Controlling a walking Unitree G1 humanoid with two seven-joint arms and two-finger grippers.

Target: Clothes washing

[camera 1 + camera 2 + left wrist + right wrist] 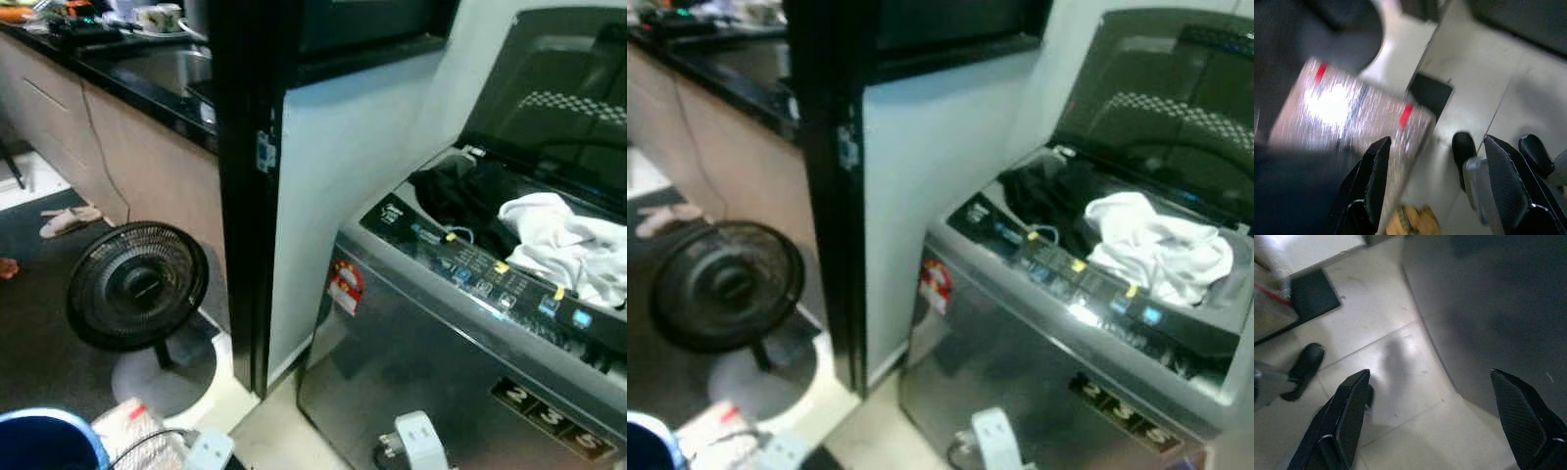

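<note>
My left gripper (1432,186) and right gripper (1442,418) hang low, jaws apart. The white garment (563,243) heaps on the washing machine (441,352) rim above; I should push it fully into the tub.

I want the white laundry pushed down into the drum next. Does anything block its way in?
Nothing visible does. The washer's lid stands open, and the white cloth lies over the opening's front rim beside a dark garment. Both tools hang low over the floor, open.

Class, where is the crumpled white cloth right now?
In the eye views, the crumpled white cloth lies at the open washing machine's mouth, on the robot's right, beside dark clothes.
</note>
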